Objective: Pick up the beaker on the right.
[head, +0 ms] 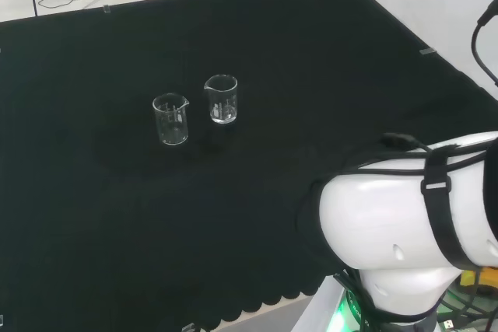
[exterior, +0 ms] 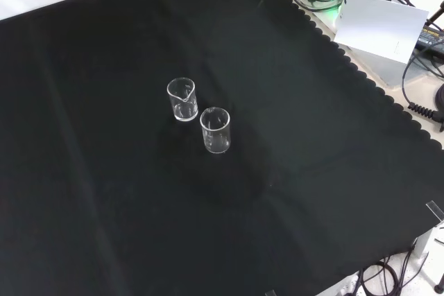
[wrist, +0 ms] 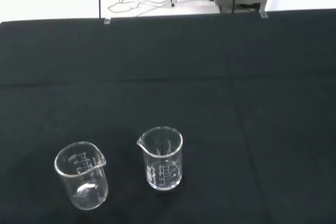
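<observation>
Two small clear glass beakers stand upright and close together on the black cloth, one holding a little clear liquid, the other empty as far as I can see. In the head view one beaker (head: 222,99) stands to the right and slightly farther off, the other beaker (head: 171,119) to its left. In the front view the first beaker (exterior: 182,99) is the upper left one and the second beaker (exterior: 216,130) sits lower right. The wrist view looks down at both from a distance: the spouted beaker (wrist: 161,158) beside the other beaker (wrist: 82,175). Nothing touches either one.
The arm's own white link (head: 405,223) fills the head view's lower right. Cables and a white box (exterior: 381,25) lie beyond the cloth's scalloped edge (exterior: 326,39) in the front view. Black cloth (head: 311,99) spreads widely around the beakers.
</observation>
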`<action>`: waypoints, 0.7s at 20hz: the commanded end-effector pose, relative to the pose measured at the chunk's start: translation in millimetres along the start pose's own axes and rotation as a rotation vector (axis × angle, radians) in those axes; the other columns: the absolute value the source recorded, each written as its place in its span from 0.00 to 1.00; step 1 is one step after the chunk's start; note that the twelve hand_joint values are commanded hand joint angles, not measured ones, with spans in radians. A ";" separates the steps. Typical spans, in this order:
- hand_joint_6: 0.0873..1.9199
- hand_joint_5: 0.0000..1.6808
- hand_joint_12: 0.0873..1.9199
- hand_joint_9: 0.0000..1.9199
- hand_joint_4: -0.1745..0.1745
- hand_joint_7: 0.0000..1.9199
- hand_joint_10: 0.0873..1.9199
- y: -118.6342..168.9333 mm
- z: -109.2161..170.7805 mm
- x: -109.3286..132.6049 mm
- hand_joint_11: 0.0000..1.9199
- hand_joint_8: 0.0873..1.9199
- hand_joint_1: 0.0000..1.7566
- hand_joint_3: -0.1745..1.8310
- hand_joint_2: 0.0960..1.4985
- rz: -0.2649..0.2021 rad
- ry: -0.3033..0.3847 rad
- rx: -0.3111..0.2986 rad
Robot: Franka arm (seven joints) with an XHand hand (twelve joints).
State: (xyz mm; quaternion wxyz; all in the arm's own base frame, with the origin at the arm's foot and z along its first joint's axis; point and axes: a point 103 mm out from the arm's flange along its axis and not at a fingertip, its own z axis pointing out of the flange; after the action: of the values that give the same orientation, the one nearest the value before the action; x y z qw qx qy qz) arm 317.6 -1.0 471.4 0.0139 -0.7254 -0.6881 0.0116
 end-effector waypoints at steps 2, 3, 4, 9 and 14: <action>0.00 0.23 0.67 0.22 0.42 0.00 0.00 -6.4 0.3 -16.0 0.00 0.26 0.11 0.12 0.92 0.068 0.007 -0.018; 0.00 0.23 0.67 0.22 0.42 0.00 0.00 -4.7 3.5 -20.1 0.00 0.26 0.11 0.12 0.92 0.076 0.012 -0.016; 0.00 0.23 0.67 0.22 0.42 0.00 0.00 -2.9 6.6 -24.0 0.00 0.26 0.11 0.12 0.92 0.085 0.016 -0.012; 0.00 0.23 0.68 0.22 0.42 0.00 0.00 6.4 23.6 -43.8 0.00 0.26 0.11 0.12 0.92 0.129 0.037 0.003; 0.00 0.24 0.68 0.17 0.42 0.01 0.12 26.8 52.2 -59.6 0.00 0.24 0.13 0.12 0.91 0.143 0.044 0.034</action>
State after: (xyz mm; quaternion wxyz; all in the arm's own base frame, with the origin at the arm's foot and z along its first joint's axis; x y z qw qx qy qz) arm 321.2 -36.6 454.3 0.0221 -0.7603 -0.6491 -0.0004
